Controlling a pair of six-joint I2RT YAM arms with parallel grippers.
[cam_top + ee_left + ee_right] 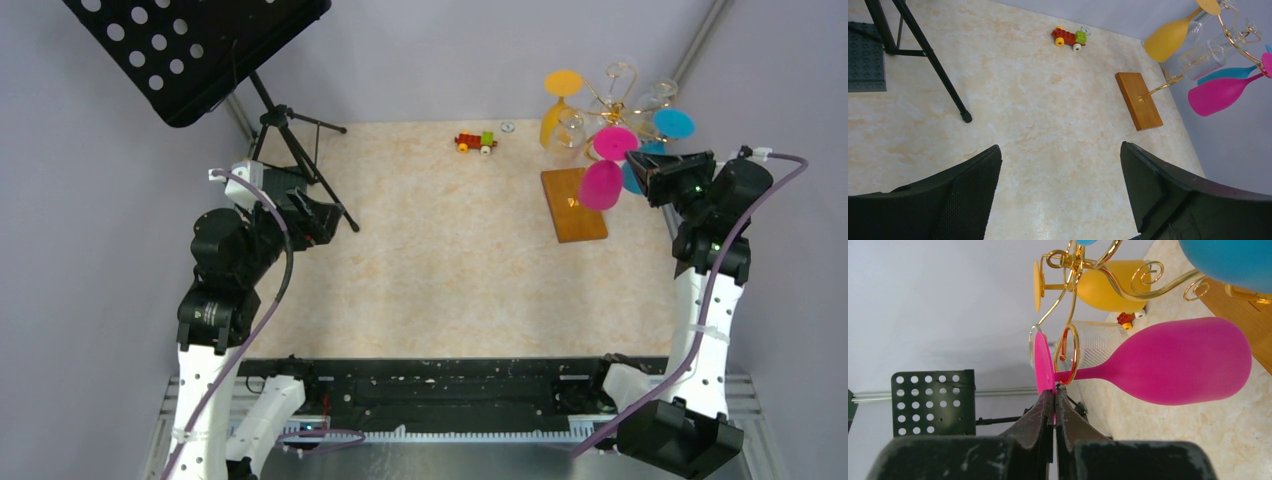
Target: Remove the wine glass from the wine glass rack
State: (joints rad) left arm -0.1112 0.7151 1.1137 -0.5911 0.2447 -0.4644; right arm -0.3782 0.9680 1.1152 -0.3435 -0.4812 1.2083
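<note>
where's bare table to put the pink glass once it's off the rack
Widest bare patch: middle of the table, between the tripod foot and the wooden base. Also open nearer than the toy car. Crowded around the rack and its pink glass.

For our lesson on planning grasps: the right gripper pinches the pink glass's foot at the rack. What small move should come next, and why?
Probably slide the pink wine glass slowly along the wire, toward the open end of the gold loop. The right gripper is shut on the foot, but the stem sits inside that loop, so a straight pull would likely snag.
</note>
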